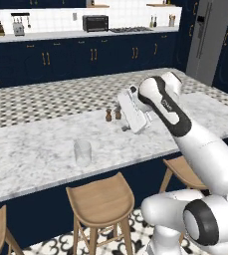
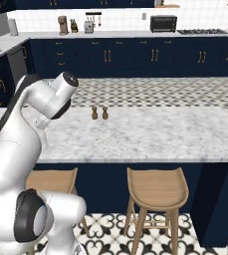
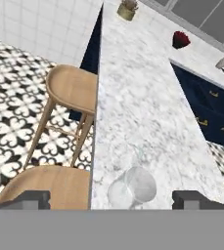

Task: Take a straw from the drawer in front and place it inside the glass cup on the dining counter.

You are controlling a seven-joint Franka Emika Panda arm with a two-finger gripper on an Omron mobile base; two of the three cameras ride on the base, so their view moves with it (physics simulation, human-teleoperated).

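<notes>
The glass cup is a short clear tumbler, slightly frosted, with a straight wall and a thick pale base; the marble veining shows through it. In the left base view it stands upright at the lower left of centre on the dining counter, near the slab's front edge and above the middle wooden stool. No straw can be made out inside it.

In the hand view the same cup sits at the bottom centre of the frame, seen from above, its round rim just over the grey band. The gripper has its two dark fingertips set wide apart at the lower left and lower right, with nothing between them; the cup lies in the gap, nearer the right tip, touching neither.

Two small brown shakers stand together at mid-frame in the left base view, well apart from the cup, just left of the white gripper body.
</notes>
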